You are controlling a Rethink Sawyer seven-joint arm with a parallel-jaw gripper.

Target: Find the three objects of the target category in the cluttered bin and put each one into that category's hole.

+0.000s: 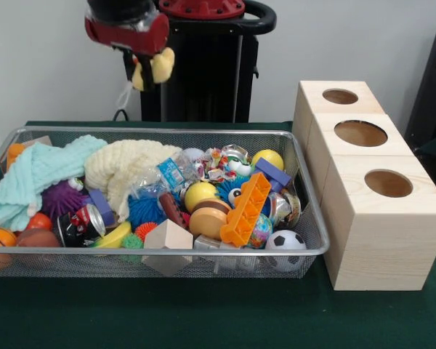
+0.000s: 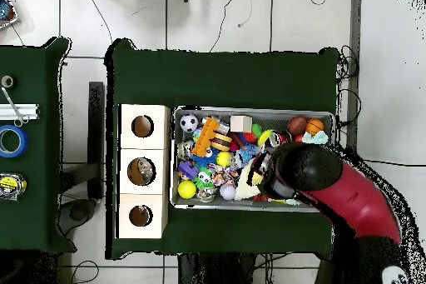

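Up front, the gripper (image 1: 151, 69) hung above the far left part of the bin (image 1: 305, 251), clenched on a small yellow toy (image 1: 158, 67) that dangled clear of the heap; the arm (image 1: 127, 25) above it was cut off by the picture's top edge. What the toy was could not be made out. The bin sat on the green table (image 1: 203, 320), crammed: a mint cloth (image 1: 36, 171) and a cream knitted cloth (image 1: 123, 167) covered much of its left half and hid whatever lay under them. An orange block (image 1: 245, 211), a soccer ball (image 1: 285, 242) and a wooden cube (image 1: 167, 236) lay near the front rim. Just beside the bin on the right stood the wooden boxes (image 1: 378, 233), and the hole (image 1: 340, 96), smallest of three, was in the farthest one.

From overhead, the arm (image 2: 349, 193) reached up from the bottom right and covered a good share of the bin (image 2: 329, 116), with the gripper's black tip showing at its end. The boxes (image 2: 143, 145) stood at the bin's left. The hole (image 2: 140, 215) was the lowest one; something pale and hard to identify showed inside the middle hole (image 2: 143, 171)
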